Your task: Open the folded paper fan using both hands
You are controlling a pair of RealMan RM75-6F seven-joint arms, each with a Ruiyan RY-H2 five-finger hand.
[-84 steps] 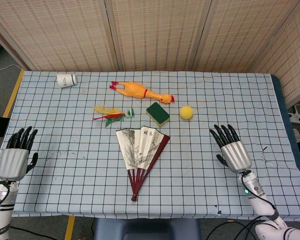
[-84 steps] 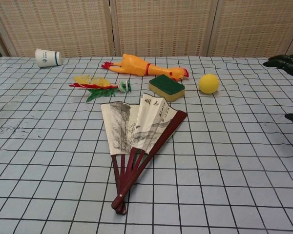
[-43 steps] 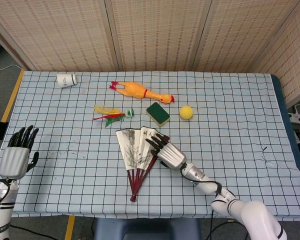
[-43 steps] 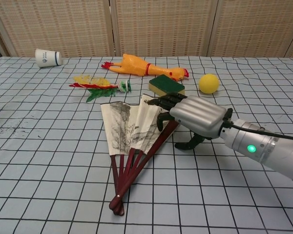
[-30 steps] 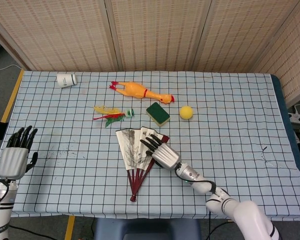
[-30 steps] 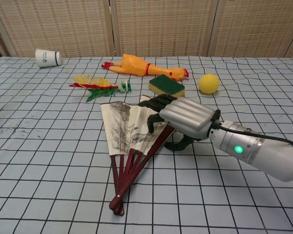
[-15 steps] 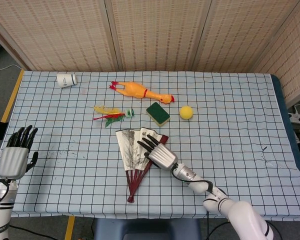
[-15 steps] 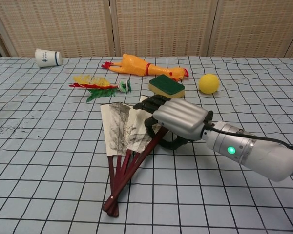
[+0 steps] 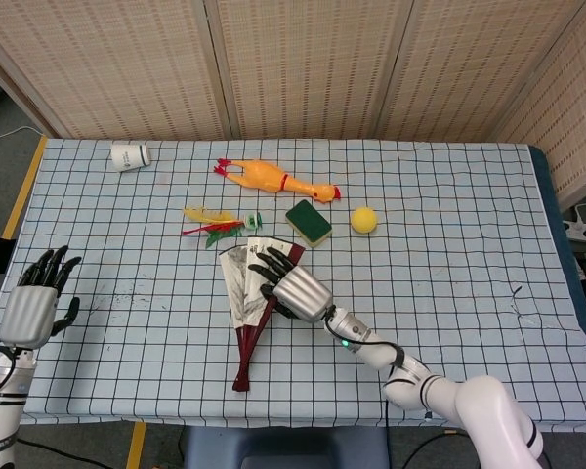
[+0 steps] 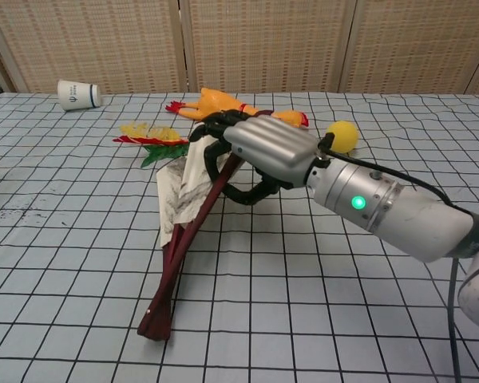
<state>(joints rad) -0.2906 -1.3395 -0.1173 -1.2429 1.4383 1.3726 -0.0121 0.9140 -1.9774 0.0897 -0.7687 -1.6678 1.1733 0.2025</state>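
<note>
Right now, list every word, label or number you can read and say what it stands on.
None reads clearly.
Paper fan, gripped by the right hand: dark ink markings on the crumpled leaf, too folded and blurred to read.
White cup, lying on its side: a dark band or mark, too small to read.

checked table (image 9: 469, 215), cup (image 9: 130, 155), rubber chicken (image 9: 273, 180), sponge (image 9: 309, 223), ball (image 9: 364, 219), fan (image 9: 246, 303)

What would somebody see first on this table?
Probably the shiny right hand holding the paper fan near the middle of the checked table, its top end lifted. Behind it lie an orange rubber chicken and a yellow ball.
</note>
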